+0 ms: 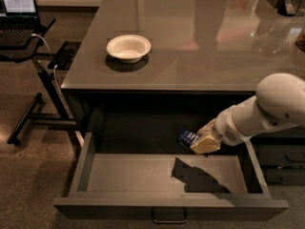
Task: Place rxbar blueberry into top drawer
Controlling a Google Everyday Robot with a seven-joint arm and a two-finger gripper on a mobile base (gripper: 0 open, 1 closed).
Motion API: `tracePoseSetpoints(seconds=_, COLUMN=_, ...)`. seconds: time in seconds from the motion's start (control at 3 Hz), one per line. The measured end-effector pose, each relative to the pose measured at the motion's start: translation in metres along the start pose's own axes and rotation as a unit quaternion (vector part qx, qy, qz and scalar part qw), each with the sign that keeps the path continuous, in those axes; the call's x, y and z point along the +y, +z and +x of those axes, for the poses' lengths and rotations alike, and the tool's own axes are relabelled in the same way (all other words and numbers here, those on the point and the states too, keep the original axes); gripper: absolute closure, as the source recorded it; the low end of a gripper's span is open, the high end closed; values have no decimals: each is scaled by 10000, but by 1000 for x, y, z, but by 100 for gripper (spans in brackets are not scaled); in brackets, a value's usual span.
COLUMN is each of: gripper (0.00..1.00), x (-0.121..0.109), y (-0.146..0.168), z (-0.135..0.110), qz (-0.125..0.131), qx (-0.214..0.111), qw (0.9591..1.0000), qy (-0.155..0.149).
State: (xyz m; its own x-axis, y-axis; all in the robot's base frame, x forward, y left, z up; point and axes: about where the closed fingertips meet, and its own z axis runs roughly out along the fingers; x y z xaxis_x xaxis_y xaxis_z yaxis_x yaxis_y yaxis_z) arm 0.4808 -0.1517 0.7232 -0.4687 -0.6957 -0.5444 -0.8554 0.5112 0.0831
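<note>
My gripper (202, 143), its pale tan fingers clamped on the rxbar blueberry (187, 138), hangs over the open top drawer (128, 173), just below the front edge of the worktop (200, 42) and toward its right front corner. The small flat bar sticks out to the left of the fingers, its dark blue wrapper showing pale markings, and it is held clear of the drawer floor. The smooth, rounded white arm (267, 109) reaches in from the right. Under the gripper, a dark angular shadow (195, 178) falls across the drawer's plain, matte grey floor.

I see the drawer pulled well out. It is wide and shallow with straight grey walls, and a small metal loop handle (169, 217) sits at the middle of its front.

The worktop is a glossy grey slab that catches soft reflections. A round white bowl (128, 47) stands on it near the left edge, closer to the front left corner. Beyond the left edge, a laptop (18, 8) rests on a dark metal stand over a speckled floor.
</note>
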Motion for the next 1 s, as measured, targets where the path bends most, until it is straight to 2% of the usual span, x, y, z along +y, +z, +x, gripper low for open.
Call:
tracePoseSetpoints(seconds=0.33, gripper=100, x=-6, y=21, z=10, qz=50, qx=-197, qw=9997, qy=144)
tracePoseSetpoints(seconds=0.67, gripper=100, x=-16, y=41, z=16, qz=213, qx=-579, qw=9977, qy=269)
tracePoseSetpoints(seconds=1.0, gripper=100, x=-23, y=69, z=18, qz=260, qx=-706, qw=9968, qy=260)
